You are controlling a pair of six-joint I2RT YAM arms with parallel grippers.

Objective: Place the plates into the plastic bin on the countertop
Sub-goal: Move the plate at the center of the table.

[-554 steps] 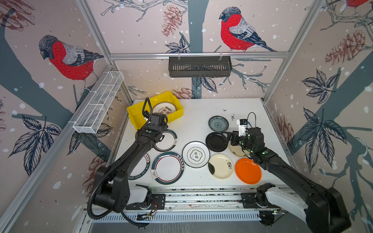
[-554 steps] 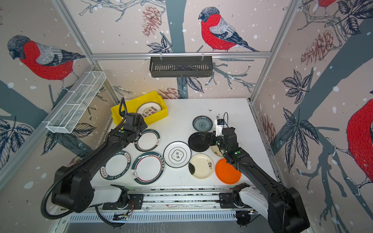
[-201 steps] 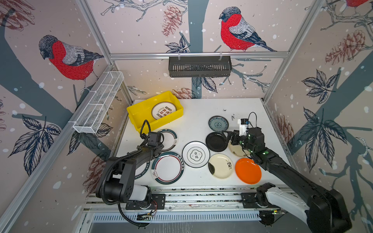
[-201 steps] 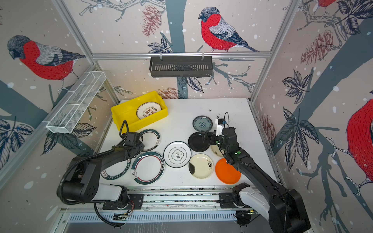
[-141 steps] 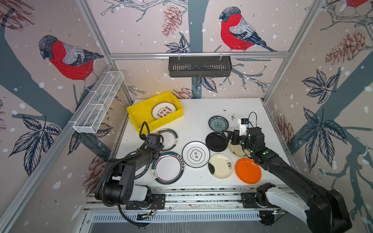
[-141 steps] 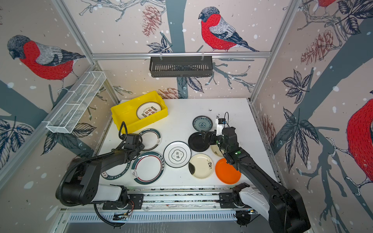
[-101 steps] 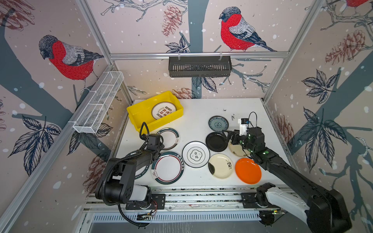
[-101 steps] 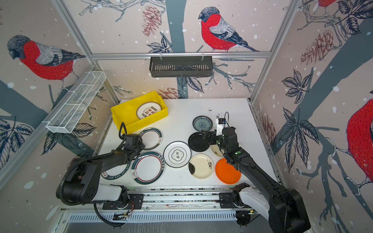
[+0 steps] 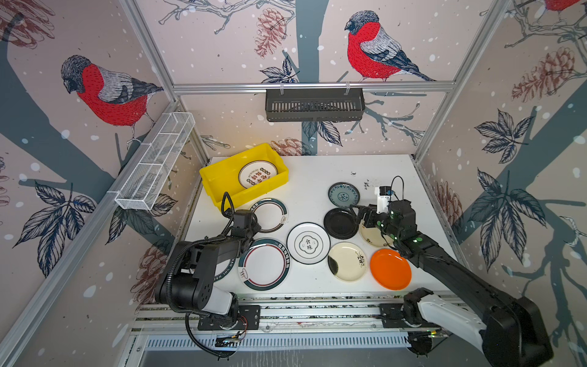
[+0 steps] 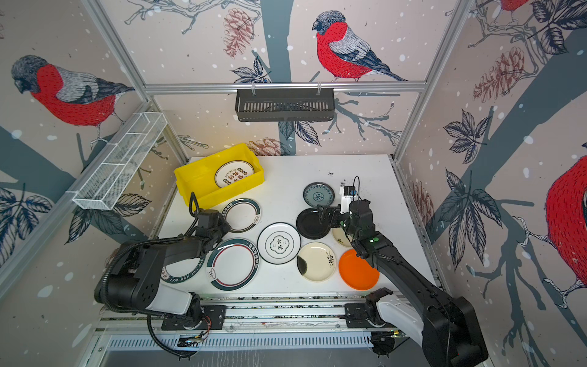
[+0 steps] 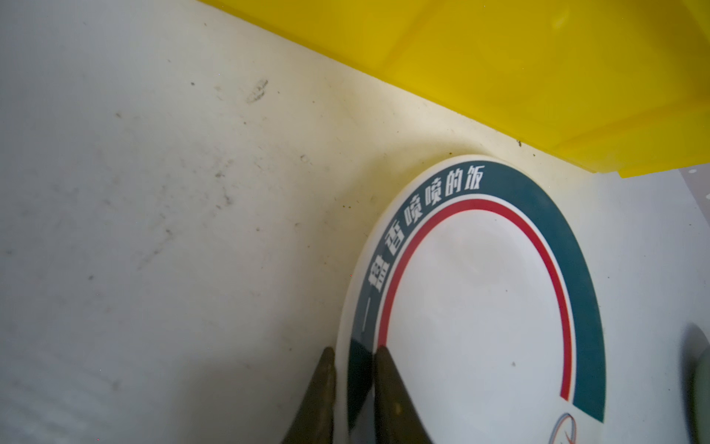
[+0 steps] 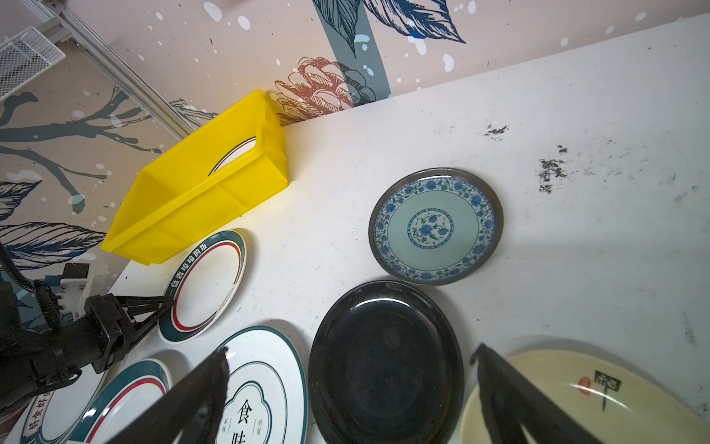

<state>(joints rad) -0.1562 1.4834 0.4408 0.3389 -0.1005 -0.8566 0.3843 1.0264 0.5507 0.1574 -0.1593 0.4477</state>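
Observation:
On the white countertop (image 9: 317, 171) the yellow plastic bin (image 9: 222, 181) (image 12: 199, 200) stands at the back left with one lettered plate (image 9: 258, 174) inside. Just in front of it lies a green-rimmed plate (image 9: 270, 215) (image 11: 480, 307). My left gripper (image 9: 258, 227) (image 11: 353, 351) is shut on its near-left rim, one finger on each side. My right gripper (image 9: 358, 216) (image 12: 350, 350) hangs open over the black plate (image 9: 340, 224) (image 12: 384, 361) and holds nothing. Several more plates lie flat, among them teal patterned (image 9: 343, 194), white lettered (image 9: 308, 243) and orange (image 9: 390, 268).
A large green-rimmed plate (image 9: 264, 263), a cream plate (image 9: 347, 261) and another cream plate (image 9: 371, 236) partly under my right arm crowd the front. A black slotted basket (image 9: 314, 105) hangs on the back wall. A white wire rack (image 9: 155, 162) runs along the left wall.
The left arm has come back from the bin to the green-rimmed plate, and its jaws have narrowed onto the rim. The right arm has not moved.

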